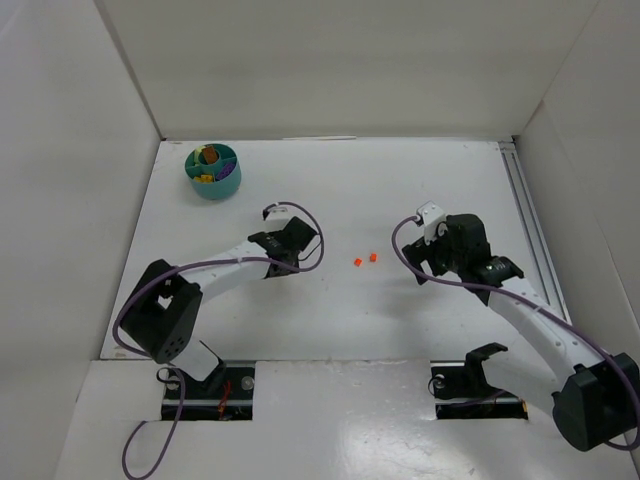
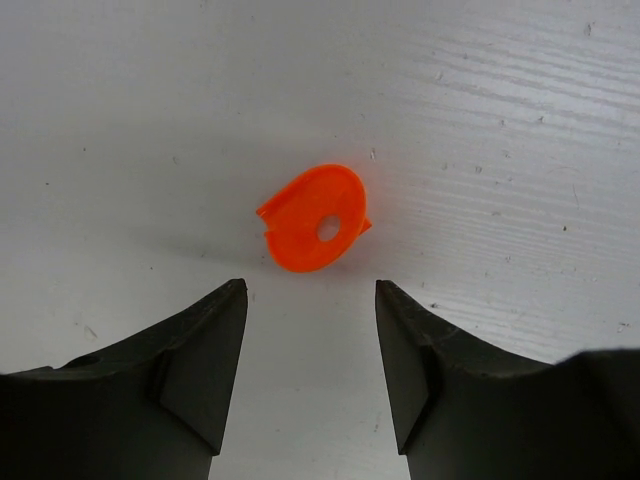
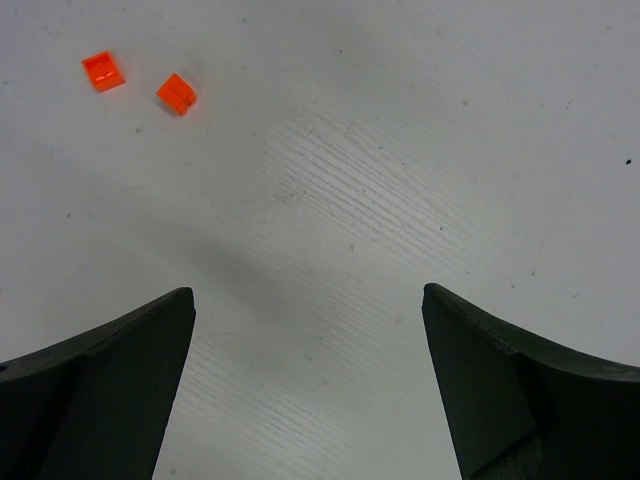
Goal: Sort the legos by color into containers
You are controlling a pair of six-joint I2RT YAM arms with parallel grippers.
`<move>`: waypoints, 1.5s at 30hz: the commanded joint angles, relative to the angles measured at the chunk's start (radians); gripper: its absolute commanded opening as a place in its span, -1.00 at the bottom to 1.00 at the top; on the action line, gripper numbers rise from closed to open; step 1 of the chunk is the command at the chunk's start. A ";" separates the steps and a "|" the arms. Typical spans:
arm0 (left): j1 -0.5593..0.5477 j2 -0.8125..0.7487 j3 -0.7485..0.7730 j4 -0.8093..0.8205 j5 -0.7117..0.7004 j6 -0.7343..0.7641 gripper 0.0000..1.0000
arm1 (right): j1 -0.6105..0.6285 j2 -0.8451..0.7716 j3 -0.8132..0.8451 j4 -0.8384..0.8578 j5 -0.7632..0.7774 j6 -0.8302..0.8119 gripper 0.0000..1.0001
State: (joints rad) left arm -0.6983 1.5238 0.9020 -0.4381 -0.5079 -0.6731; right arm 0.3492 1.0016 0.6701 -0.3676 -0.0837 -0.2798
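Note:
A flat, rounded bright red-orange lego point(image 2: 315, 218) with a small hole lies on the white table just beyond my left gripper's fingertips. The left gripper point(image 2: 310, 290) hangs low over the table, jaws apart with only bare table between them. From above, the left gripper point(image 1: 293, 240) covers that piece. Two small red-orange legos point(image 1: 357, 261) point(image 1: 374, 257) lie mid-table between the arms. The right wrist view shows them at the upper left point(image 3: 103, 71) point(image 3: 177, 93). My right gripper point(image 3: 308, 295) is wide open and empty, right of them point(image 1: 418, 262). The teal tub of containers point(image 1: 212, 188) stands at the far left, holding sorted bricks.
White walls enclose the table point(image 1: 330, 310) on the left, back and right. A metal rail point(image 1: 528, 215) runs along the right edge. Purple cables loop off both arms near the grippers.

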 commanded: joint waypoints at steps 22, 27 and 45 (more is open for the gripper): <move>-0.006 0.150 0.143 -0.073 -0.118 -0.019 -1.00 | 0.013 0.023 0.011 0.002 0.041 0.010 1.00; -0.006 0.075 0.196 -0.033 -0.127 0.010 -1.00 | 0.013 0.023 0.011 0.002 0.032 0.010 1.00; 0.657 0.243 0.572 0.544 0.647 0.125 -1.00 | 0.004 0.132 0.141 0.076 0.042 -0.048 1.00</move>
State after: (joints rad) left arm -0.0612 1.6791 1.3911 0.0128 -0.0483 -0.5289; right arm 0.3489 1.0931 0.7052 -0.3584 -0.0582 -0.2943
